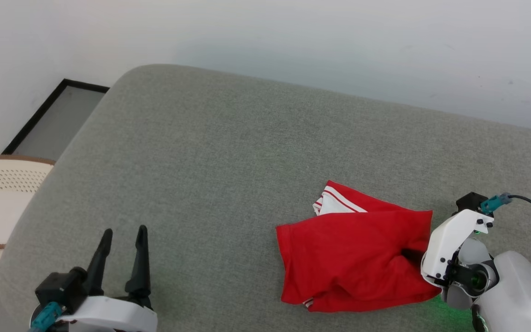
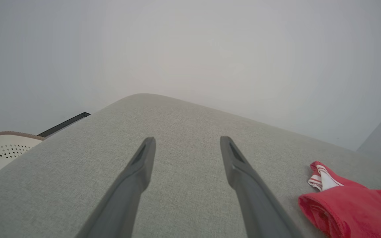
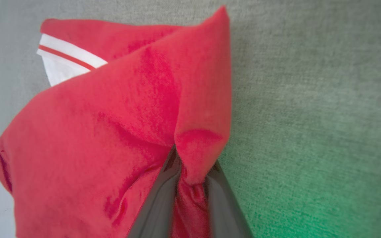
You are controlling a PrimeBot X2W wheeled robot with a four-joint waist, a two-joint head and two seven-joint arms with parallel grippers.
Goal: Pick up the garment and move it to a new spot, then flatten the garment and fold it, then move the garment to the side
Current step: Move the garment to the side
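Because the right claw (image 3: 190,188) pinches only a narrow ridge of red cloth at the right edge of the garment (image 1: 353,258), the main risk I see is a thin grip. On a quick lift the fold could slide out from between the fingers (image 3: 157,211). Or only the top layer could rise while the rest drags and bunches on the cushion (image 1: 201,161). The garment lies crumpled and doubled over on the robot's right part of the cushion, plain red up, with a white striped sleeve end (image 1: 334,203) poking out at its far side. Lifted from one point it would likely hang twisted, which would make flattening harder. A hidden layer caught in the same pinch could also keep it from opening out. As for position, the right claw is in the cloth itself, drawn narrow on the fold and coming in from the garment's right side. The left claw (image 1: 122,240) stands wide and empty, well apart to the left over bare cushion, with the garment off to its right.
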